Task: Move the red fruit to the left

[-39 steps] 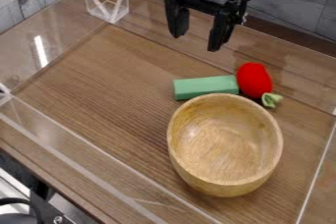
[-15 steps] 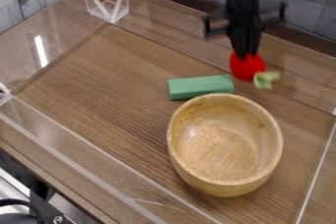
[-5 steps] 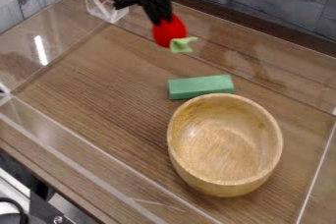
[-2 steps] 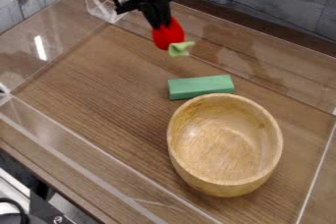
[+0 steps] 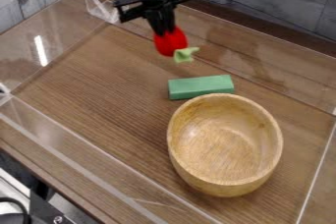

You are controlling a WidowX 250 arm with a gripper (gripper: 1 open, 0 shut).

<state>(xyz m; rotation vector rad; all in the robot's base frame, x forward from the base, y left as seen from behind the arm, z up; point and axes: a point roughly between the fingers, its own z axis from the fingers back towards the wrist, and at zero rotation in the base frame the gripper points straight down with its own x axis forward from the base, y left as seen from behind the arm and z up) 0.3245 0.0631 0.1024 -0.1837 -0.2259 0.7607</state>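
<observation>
Black gripper (image 5: 163, 29) points steeply down, clamped on the red fruit (image 5: 170, 42) above the table (image 5: 92, 90).

Even, soft daylight; small, low-detail picture.
White glare streaks the clear walls (image 5: 46, 51) at left, the bowl (image 5: 225, 146) casts a faint shadow, and edges look slightly soft throughout.
</observation>
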